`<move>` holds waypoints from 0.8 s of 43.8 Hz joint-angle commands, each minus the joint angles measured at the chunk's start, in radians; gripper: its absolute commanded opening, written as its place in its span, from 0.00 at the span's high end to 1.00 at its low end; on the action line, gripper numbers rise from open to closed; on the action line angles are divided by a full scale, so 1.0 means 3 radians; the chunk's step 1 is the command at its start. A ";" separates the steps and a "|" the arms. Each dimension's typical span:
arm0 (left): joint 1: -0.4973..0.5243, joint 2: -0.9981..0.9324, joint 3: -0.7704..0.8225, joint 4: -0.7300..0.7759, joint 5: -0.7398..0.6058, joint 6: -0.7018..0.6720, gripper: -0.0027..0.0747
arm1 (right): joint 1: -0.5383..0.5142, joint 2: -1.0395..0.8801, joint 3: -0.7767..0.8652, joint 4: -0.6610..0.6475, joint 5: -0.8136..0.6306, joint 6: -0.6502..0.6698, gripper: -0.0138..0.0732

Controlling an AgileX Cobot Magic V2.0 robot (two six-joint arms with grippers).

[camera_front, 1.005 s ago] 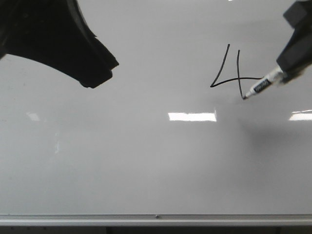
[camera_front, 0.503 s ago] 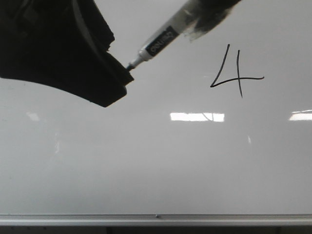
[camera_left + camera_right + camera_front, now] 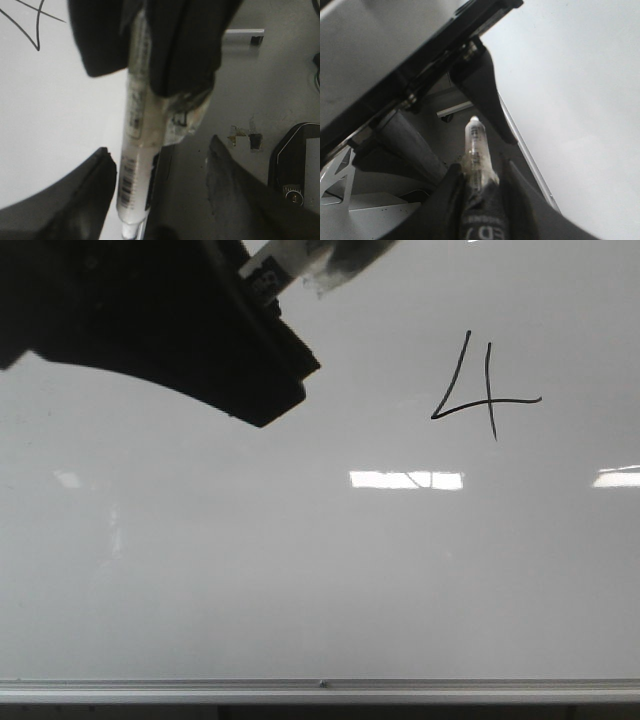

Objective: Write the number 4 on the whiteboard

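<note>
The number 4 point(image 3: 487, 390) stands in thin black lines on the right half of the whiteboard point(image 3: 300, 570); part of the number 4 point(image 3: 30, 20) also shows in the left wrist view. My right gripper point(image 3: 481, 167) is shut on a white marker point(image 3: 476, 137) with tape round its barrel. The marker point(image 3: 134, 165) points in between the two spread fingers of my open left gripper point(image 3: 159, 150), touching neither. In the front view the left gripper point(image 3: 270, 380) is a black mass at the upper left, and it hides the tip of the marker point(image 3: 272, 270).
A silver rail point(image 3: 320, 687) runs along the whiteboard's bottom edge, and bright light reflections point(image 3: 405, 480) lie on the board. Beyond the board's edge are grey floor, a black device point(image 3: 300, 160) and a white frame point(image 3: 350, 210).
The marker left the foot of the 4 and swung up and left across the board, into the left gripper's fingers. The left gripper shifted right. The 4 is unchanged.
</note>
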 commanded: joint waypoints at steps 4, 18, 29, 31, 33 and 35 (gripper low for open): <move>-0.0028 -0.0095 -0.0107 -0.0035 -0.0289 -0.0037 0.66 | 0.0009 -0.0045 -0.0113 0.0143 -0.0122 -0.0039 0.91; -0.0028 -0.0095 -0.0107 -0.0035 -0.0289 -0.0037 0.96 | 0.0009 -0.0028 -0.0113 0.0140 -0.0043 -0.0043 0.91; -0.0019 -0.0095 -0.0107 0.0001 -0.0269 -0.0037 0.99 | 0.0009 -0.0047 -0.0113 0.0140 -0.0151 -0.0040 0.50; 0.0017 -0.0095 -0.0107 0.0024 -0.0238 -0.0037 0.99 | 0.0001 -0.0077 -0.0113 0.0140 -0.0198 -0.0037 0.39; 0.0082 -0.0095 -0.0107 0.0047 -0.0184 -0.0037 0.99 | -0.0042 -0.0133 -0.0113 0.0140 -0.0232 -0.0034 0.32; 0.0168 -0.0095 -0.0107 0.0071 -0.0123 -0.0057 0.99 | -0.0108 -0.0204 -0.0113 0.0137 -0.0247 -0.0030 0.30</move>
